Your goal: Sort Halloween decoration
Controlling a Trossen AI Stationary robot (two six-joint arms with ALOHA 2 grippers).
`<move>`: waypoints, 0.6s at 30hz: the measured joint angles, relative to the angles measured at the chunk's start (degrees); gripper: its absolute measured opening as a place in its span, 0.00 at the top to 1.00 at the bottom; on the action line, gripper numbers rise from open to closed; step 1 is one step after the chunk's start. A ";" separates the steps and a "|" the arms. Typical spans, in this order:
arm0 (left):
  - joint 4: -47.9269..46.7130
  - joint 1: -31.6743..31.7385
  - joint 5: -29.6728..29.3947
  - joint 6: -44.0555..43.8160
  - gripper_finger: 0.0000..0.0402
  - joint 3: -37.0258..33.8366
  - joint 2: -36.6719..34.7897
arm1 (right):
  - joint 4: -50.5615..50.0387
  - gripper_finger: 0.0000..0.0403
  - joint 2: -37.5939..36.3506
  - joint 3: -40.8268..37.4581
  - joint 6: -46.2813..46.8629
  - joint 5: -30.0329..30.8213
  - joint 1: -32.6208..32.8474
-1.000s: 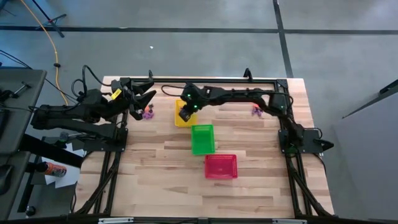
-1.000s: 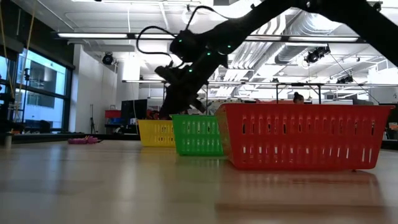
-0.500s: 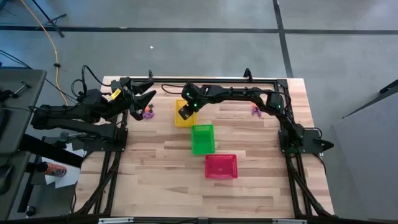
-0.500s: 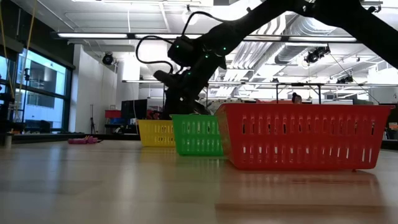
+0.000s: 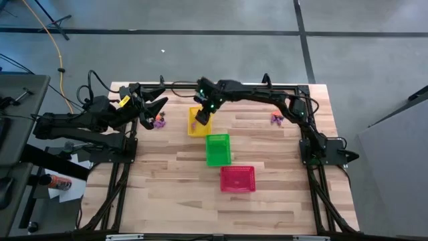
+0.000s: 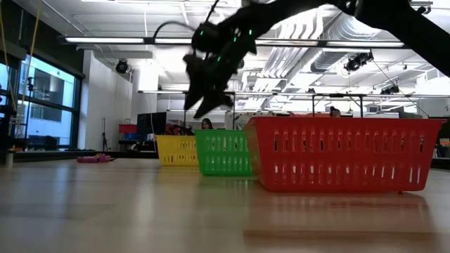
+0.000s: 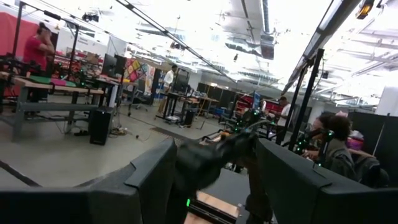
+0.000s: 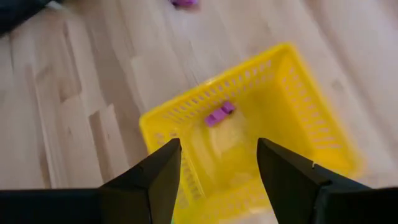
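Three small mesh baskets stand in a slanting row: yellow [image 5: 196,127], green [image 5: 218,149] and red [image 5: 237,179]. My right gripper [image 5: 201,118] hangs open above the yellow basket [image 8: 249,124], well over its rim [image 6: 206,102], touching nothing. One purple trinket [image 8: 219,114] lies on that basket's floor. More purple trinkets [image 5: 159,123] lie on the table left of the yellow basket, just in front of my left gripper [image 5: 158,107]. That gripper is open, held in the air and empty. Another purple trinket [image 5: 275,119] lies near the right arm.
Black frame rails [image 5: 234,85] run along the table's far edge and both sides. Bare wood [image 5: 167,194] lies toward the near edge. Beyond the table, the low view and the left wrist view show a workshop with people [image 7: 336,143] at desks.
My right gripper has risen from down inside the yellow basket to well above its rim, and has shifted slightly toward the table's far edge. The baskets have stayed where they were.
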 joint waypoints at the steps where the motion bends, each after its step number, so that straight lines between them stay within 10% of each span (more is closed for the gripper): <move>1: -0.03 0.00 0.00 0.21 0.47 0.00 0.00 | -2.18 0.49 -1.16 0.60 -2.00 0.61 -0.22; 8: -1.70 0.00 0.02 0.86 0.47 0.00 -0.02 | -2.59 0.49 -15.88 -9.43 -7.63 2.36 -2.14; 18: -7.81 0.00 8.72 1.45 0.47 -0.04 2.36 | 29.97 0.49 -51.86 -50.67 7.84 2.21 0.86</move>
